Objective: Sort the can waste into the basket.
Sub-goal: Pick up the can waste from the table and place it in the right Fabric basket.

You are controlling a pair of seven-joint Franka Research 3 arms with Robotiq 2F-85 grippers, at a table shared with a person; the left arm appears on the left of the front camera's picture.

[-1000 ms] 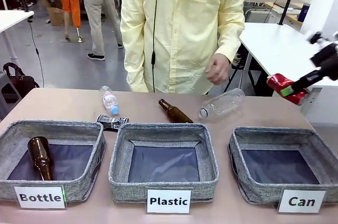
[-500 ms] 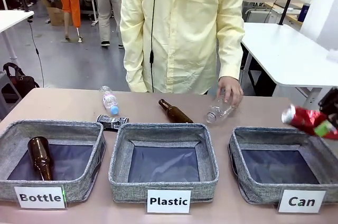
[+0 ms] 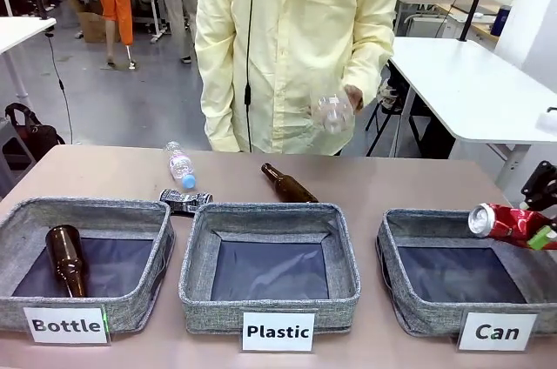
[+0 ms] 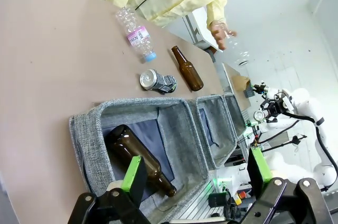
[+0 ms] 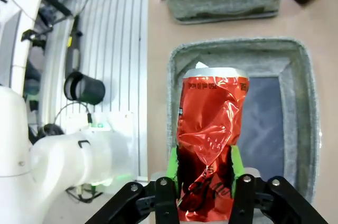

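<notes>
**While the red can [image 3: 505,223] hangs right of the "Plastic" basket [image 3: 196,247], the black can [image 3: 184,202] lies by its far left corner**

Where the row begins, directly left of the "Plastic" basket, the "Bottle" basket [image 3: 26,212] holds a brown bottle [image 3: 67,258] lying on its dark floor, neck toward the front. In the left wrist view the left gripper [image 4: 195,170] hangs above that left-hand neighbour, its green pads spread wide with nothing between them.

The black can, crushed flat, lies on the table [image 3: 104,169] just beyond the "Plastic" basket's far left corner. A small clear bottle [image 3: 180,164] with a blue cap lies farther out past the same corner. Beyond the middle of the far rim lies a second brown bottle [image 3: 288,184], its neck pointing to the far left.

Across the table from the "Plastic" basket stands a person in a pale yellow coat. The person's hand [image 3: 352,97] holds a large clear bottle [image 3: 332,112] up in front of the body, well above the table.

Directly right of the "Plastic" basket stands the "Can" basket [image 3: 392,247]. The red can is in the air over the right part of this neighbour, nearly level, its silver end turned toward the "Plastic" basket. The right gripper [image 5: 203,152] pinches it. In the right wrist view the green pads press on either side of the can's crumpled lower part, and the grey basket lies below.
</notes>
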